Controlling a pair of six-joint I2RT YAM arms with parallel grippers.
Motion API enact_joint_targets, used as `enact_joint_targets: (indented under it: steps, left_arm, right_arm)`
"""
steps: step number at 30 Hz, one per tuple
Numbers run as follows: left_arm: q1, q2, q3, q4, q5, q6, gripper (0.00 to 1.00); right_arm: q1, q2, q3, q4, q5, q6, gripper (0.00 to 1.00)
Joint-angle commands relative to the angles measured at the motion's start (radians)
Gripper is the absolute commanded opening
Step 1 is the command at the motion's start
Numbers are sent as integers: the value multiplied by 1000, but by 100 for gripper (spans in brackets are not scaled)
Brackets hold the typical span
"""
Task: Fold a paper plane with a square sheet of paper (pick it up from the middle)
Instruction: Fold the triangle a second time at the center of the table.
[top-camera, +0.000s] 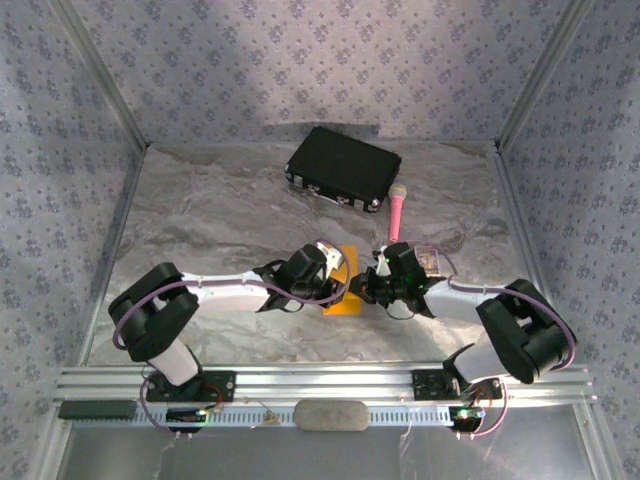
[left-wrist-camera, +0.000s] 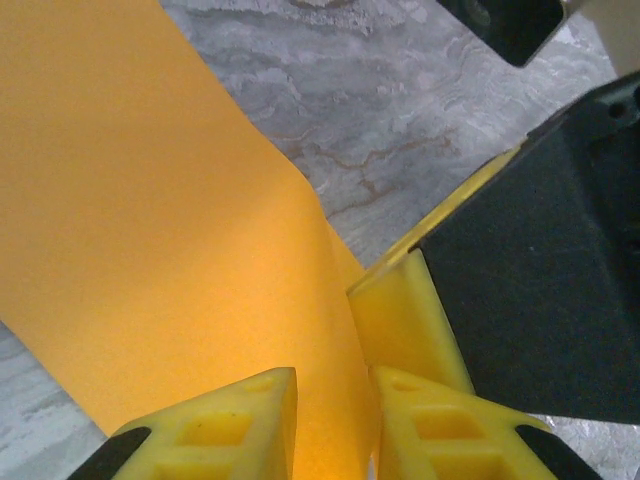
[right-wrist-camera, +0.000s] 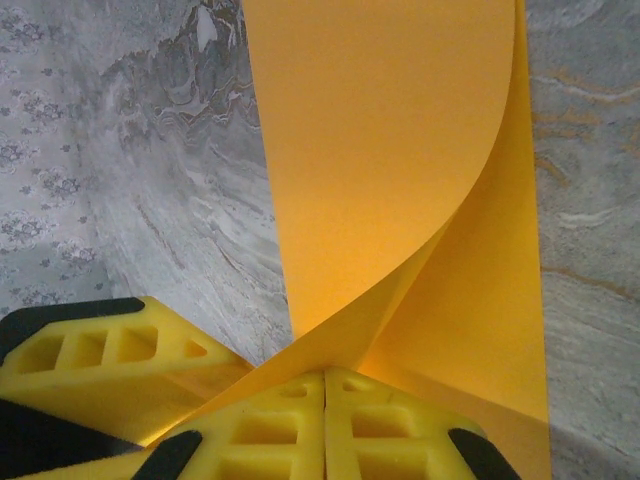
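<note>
Most likely a robotics lab test cell: purple-patterned fabric walls (top-camera: 300, 60) hang inside an aluminium frame (top-camera: 100, 68), a marble-print counter (top-camera: 200, 210) lies between them, and a left arm (top-camera: 225, 292) and right arm (top-camera: 470, 298) stand bolted to a slotted metal rail (top-camera: 320, 382) at the near edge.
</note>
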Motion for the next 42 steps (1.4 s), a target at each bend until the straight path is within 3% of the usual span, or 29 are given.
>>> enact_joint_targets:
  steps: [1, 12, 25, 42]
  left_arm:
    - [11, -25, -4, 26, 29, -2, 25]
    - [17, 8, 16, 16, 53, 8, 23]
    - [26, 4, 18, 10, 65, 15, 2]
    - [28, 28, 27, 4, 61, -10, 0]
  right_arm:
    - [-7, 8, -8, 8, 3, 14, 8]
    - [-10, 8, -10, 11, -5, 10, 7]
    - [-17, 1, -17, 0, -6, 8, 8]
    - [-1, 39, 56, -371, 106, -172, 5]
